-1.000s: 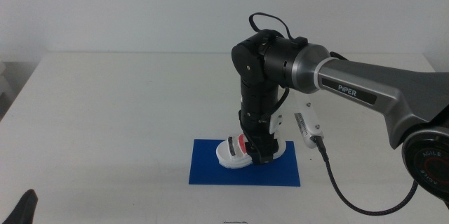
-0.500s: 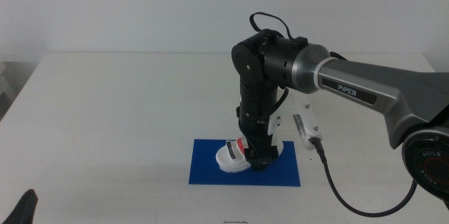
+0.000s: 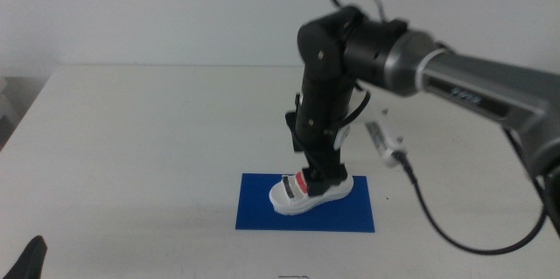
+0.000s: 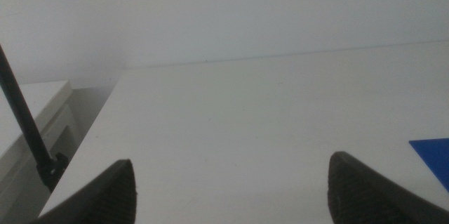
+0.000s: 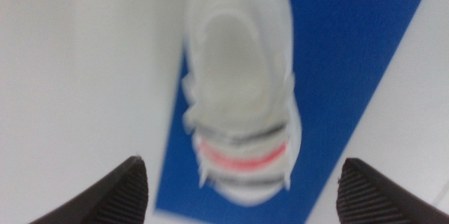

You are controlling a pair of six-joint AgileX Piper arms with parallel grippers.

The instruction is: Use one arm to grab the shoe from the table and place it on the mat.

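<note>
Bright, even light; right wrist view blurred.

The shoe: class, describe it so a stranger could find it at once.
On the white table lies a dark blue mat. The shoe sits on it, below the right end effector: small, white, with dark straps and one red strap.
</note>
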